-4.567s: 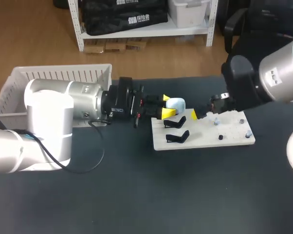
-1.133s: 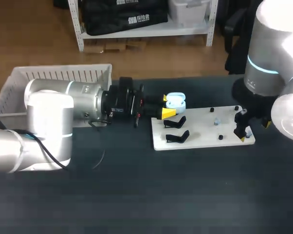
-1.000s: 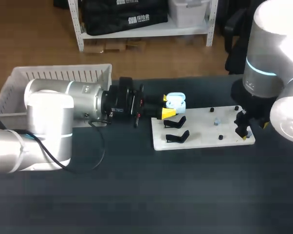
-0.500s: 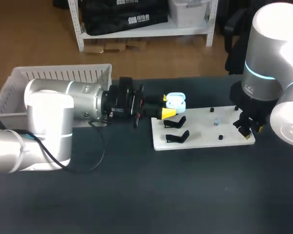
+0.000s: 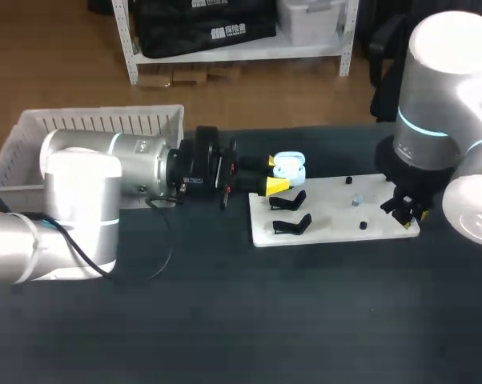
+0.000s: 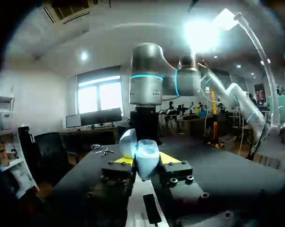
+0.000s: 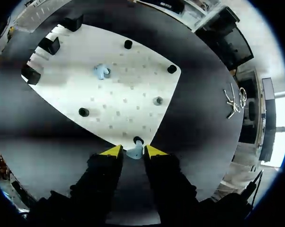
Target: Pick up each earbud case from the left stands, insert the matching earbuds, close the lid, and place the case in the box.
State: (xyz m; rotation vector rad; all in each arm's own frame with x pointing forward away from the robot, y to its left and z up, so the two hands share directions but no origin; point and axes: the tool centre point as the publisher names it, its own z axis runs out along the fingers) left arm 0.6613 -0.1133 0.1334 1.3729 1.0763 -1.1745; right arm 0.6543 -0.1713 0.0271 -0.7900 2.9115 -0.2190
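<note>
No legible txt, labels or nos. on the earbud case (image 5: pixel 289 166), white board (image 5: pixel 337 216) or table (image 5: pixel 225 320)

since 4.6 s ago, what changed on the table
The right gripper left the earbud case, swung to the right near corner of the white board and is closing on a light blue earbud there. The case's lid now looks open. The left gripper stayed shut on the case; the second earbud did not move.

Glossy plastic earbud case (image 5: pixel 288 166), matt board (image 5: pixel 329 210)
</note>
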